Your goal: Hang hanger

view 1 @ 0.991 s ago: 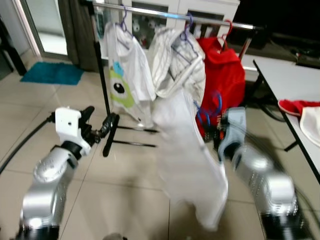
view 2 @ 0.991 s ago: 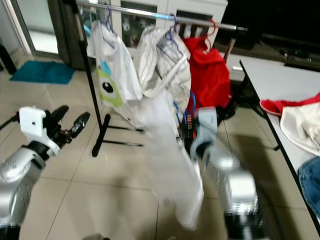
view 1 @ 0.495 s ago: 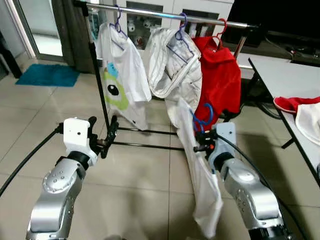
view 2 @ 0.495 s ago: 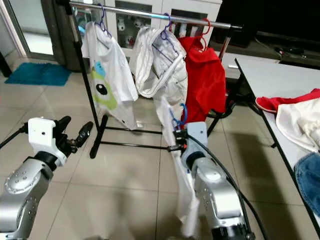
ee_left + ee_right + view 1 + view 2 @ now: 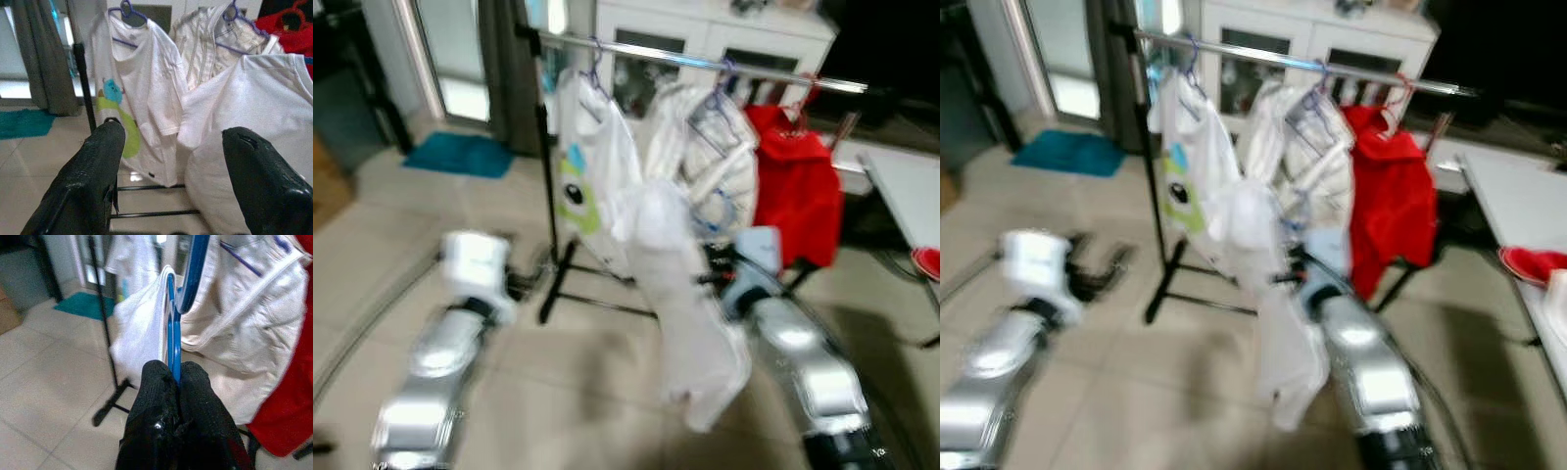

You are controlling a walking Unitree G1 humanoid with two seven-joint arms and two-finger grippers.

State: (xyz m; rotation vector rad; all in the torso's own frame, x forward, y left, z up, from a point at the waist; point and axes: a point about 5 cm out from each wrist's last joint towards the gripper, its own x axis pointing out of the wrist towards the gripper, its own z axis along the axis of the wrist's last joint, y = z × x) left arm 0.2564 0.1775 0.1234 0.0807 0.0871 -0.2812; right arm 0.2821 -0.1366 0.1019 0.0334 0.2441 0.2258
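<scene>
Tiled room, clothes rail [image 5: 705,61] ahead, three garments already hung.

Your right gripper [image 5: 174,382] is clenched on the blue hanger [image 5: 172,328], white T-shirt [image 5: 690,313] draped below; its hook points up, with the rail above and beyond. Your left gripper [image 5: 171,161] stands released, holding nothing, farther from the hanger.

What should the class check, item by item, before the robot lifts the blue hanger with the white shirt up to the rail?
1. Right hand shut on the blue hanger: ok.
2. White shirt on the hanger: ok.
3. Left hand open, holding nothing: ok.
4. Hook below the rail, not yet hung: ok.
5. Free gap on the rail between the hung clothes: cannot tell.
6. Head views sharp enough to aim: not ok, blurred.
</scene>
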